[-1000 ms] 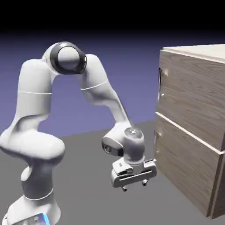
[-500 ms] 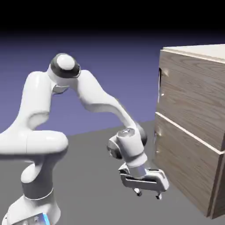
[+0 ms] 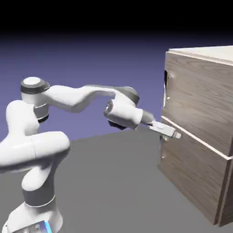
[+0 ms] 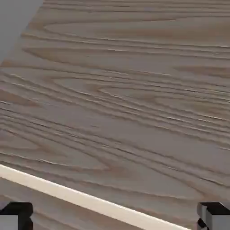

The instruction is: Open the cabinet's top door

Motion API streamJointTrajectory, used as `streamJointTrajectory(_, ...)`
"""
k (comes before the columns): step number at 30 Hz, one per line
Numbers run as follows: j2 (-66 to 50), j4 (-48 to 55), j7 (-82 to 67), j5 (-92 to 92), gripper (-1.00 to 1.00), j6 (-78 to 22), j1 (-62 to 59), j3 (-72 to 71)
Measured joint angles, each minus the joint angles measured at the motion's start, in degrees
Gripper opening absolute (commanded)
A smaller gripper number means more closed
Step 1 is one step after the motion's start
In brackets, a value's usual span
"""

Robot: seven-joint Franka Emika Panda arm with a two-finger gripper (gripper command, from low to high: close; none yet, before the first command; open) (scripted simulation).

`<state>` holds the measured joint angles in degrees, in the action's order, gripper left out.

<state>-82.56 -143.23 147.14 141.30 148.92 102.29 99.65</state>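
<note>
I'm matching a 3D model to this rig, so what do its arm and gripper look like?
Glossy white arm, rounded segments, dark rings at some joints, blue strip at the base. The gripper has two small dark fingertips with grey faces.

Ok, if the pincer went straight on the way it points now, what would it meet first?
Most likely the wood of the cabinet, close to the pale strip between its two panels. How near it is, and which panel the pincer would touch, I can't tell.
</note>
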Motion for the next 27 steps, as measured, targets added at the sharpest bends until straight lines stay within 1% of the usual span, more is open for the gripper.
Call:
streamJointTrajectory(4, -7.77, 1.20, 7.06, 9.53, 0.00, -1.69, 6.85, 6.72)
streamJointTrajectory(5, -7.77, 1.20, 7.06, 9.53, 0.00, -1.69, 6.85, 6.72)
streamJointTrajectory(9, -7.12, 9.12, 7.13, 11.65, 0.00, -2.21, -1.64, 5.29)
streamJointTrajectory(10, -7.10, 9.41, 7.13, 11.73, -1.00, -2.23, -1.95, 5.24)
streamJointTrajectory(12, -7.10, 9.41, 7.13, 11.73, -1.00, -2.23, -1.95, 5.24)
streamJointTrajectory(13, -7.27, 7.36, 6.31, 12.18, -1.00, -4.24, -0.72, 5.75)
streamJointTrajectory(21, -7.56, -9.26, -0.17, 12.87, -1.00, -22.32, 8.44, 11.21)
streamJointTrajectory(27, -7.01, -19.75, -4.31, 9.53, -1.00, -37.27, 11.95, 17.52)
